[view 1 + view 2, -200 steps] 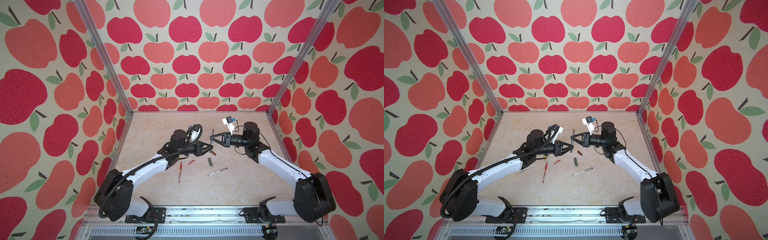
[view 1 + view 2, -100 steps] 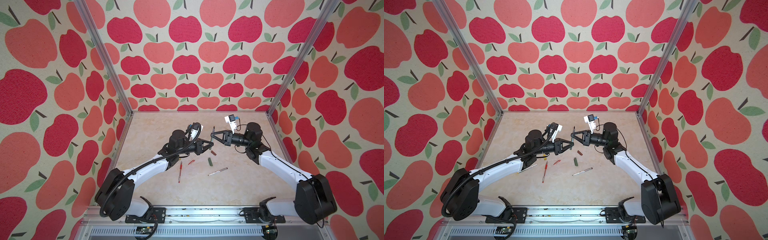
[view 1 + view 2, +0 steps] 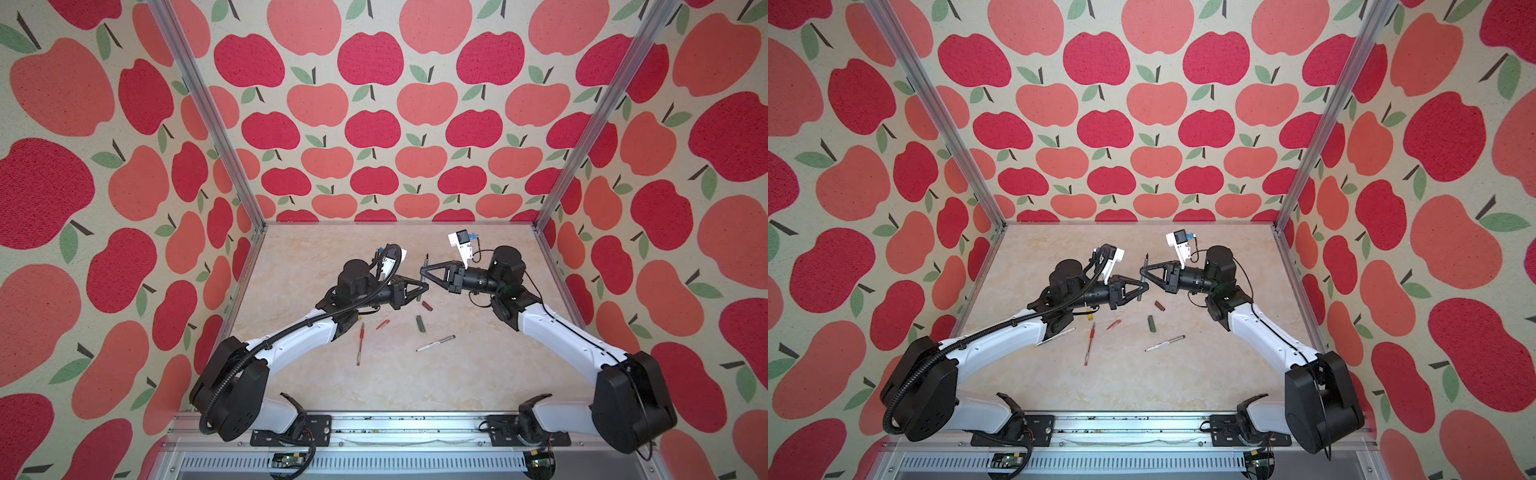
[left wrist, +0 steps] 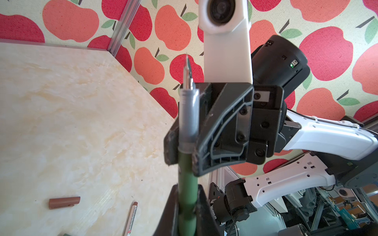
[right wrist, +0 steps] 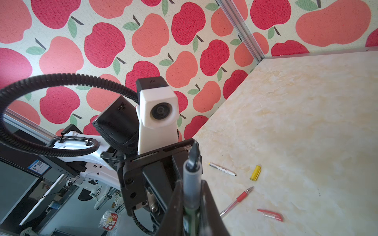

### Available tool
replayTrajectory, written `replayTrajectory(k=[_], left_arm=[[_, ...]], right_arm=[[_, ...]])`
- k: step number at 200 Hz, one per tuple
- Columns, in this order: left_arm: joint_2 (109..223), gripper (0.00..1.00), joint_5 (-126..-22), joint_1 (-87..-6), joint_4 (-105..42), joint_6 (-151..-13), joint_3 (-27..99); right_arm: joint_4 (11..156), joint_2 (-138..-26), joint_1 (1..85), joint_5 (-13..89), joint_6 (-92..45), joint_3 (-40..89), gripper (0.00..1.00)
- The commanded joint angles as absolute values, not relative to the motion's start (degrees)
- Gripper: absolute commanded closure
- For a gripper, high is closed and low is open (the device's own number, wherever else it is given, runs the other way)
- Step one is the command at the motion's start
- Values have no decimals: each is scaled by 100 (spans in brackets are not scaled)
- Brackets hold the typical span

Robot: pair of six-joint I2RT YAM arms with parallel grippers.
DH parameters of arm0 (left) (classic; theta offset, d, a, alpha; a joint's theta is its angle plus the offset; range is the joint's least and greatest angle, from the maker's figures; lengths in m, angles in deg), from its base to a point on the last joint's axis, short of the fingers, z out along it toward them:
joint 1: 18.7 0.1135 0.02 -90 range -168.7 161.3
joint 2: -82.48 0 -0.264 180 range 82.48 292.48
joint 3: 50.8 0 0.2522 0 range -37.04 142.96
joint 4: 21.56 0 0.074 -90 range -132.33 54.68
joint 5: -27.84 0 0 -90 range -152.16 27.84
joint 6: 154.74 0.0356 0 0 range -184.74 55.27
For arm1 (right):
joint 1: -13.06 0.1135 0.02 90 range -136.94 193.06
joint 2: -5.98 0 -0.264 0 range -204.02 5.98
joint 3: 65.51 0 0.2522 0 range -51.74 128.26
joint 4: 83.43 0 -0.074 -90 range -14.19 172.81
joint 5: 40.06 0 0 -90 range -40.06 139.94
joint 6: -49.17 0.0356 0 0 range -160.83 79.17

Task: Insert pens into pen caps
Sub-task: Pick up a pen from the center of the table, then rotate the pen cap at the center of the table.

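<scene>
The dark green pen [image 3: 422, 279] stands nearly upright above the table, tip up, held by both grippers. My right gripper [image 3: 423, 272] is shut on its grey grip section [image 5: 191, 190] just below the tip. My left gripper [image 3: 424, 287] is shut on the green barrel [image 4: 187, 183] lower down. On the table lie the dark green cap [image 3: 421, 324], maroon cap [image 3: 427, 306], red cap [image 3: 382, 324], red pen [image 3: 360, 343] and white brown-tipped pen [image 3: 436, 343]. The yellow cap [image 3: 1089, 316] and white yellow-tipped pen [image 3: 1054, 336] lie under my left arm.
Apple-patterned walls with metal corner posts [image 3: 540, 224] close the table on three sides. The loose pens and caps lie in a band in front of the grippers. A metal rail [image 3: 374, 419] with both arm bases runs along the near edge.
My left gripper closed on the lower barrel of the green pen, which the right gripper was holding. Both grippers shifted slightly upwards.
</scene>
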State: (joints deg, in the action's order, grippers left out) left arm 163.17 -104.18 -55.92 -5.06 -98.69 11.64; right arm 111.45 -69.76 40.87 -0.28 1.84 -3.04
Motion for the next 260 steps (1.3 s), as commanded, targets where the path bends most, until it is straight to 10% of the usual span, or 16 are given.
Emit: replayTrajectory(k=[1,23,61,82,201,260], left_arm=[[16366,98,-10382,-5558,-528,-9874,1222],[16361,100,-10373,-5562,-720,-9790,1281],[16251,100,-10224,-5515,-1143,-9511,1272],[16061,100,-10025,-5414,-1556,-9193,1245],[14134,100,-9180,-4841,-3515,-7912,523],[13796,100,-9063,-4806,-3410,-8054,185]], right_arm=[[11039,-6783,4144,-113,-51,-347,96],[11015,-6778,4140,-91,-69,-344,90],[10542,-6578,4086,73,-349,-178,37],[9792,-6270,3932,289,-751,53,25],[4687,-6962,4490,3813,-2488,741,34],[4254,-8767,5369,4644,-2740,1599,20]])
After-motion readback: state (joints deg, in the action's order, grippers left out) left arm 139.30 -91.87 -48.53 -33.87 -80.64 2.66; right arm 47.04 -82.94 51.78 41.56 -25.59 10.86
